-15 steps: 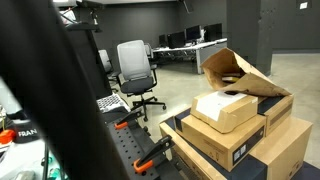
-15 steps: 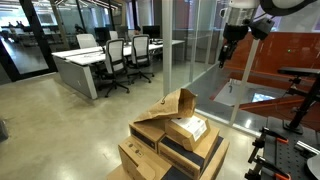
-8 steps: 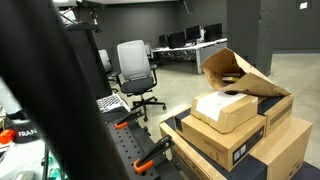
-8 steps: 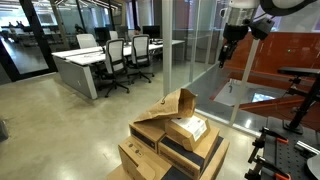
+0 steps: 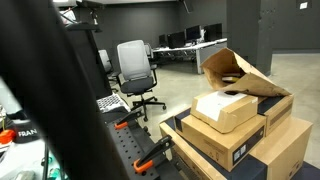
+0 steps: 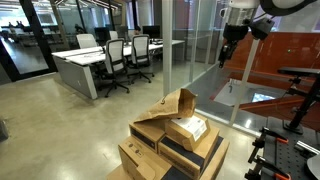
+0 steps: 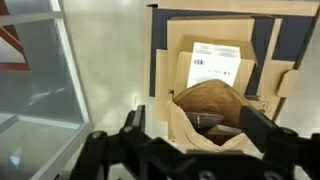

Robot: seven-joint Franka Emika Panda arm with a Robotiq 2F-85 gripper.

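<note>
Two hazards judged from this position. First: catching a raised edge of the open brown paper bag (image 7: 208,108) during any descent with jaws spread this wide, folding the edge inward or dragging the bag off its support. Cause: edges tilted up and outward above the opening. Second: sideways contact with the small tan cardboard box with a white printed label (image 7: 213,65), likely enough to slide it. Cause: no visible restraint on it.

Jaws fully open, gripping nothing, hanging high above both the bag and the labelled box and well apart from them.

Location of the open bag: on top of the stack of larger tan and black cardboard boxes (image 5: 240,150), visible in both exterior views (image 6: 172,108), touching or just beside the labelled box (image 5: 225,108), and at the far right of the stack top in an exterior view (image 5: 236,72). In the wrist view, almost directly below the jaws, with the labelled box beyond it.

Appearance: thin crumpled brown paper, creased opening, shaded interior. Dark contents inside, too dim to identify.
</note>
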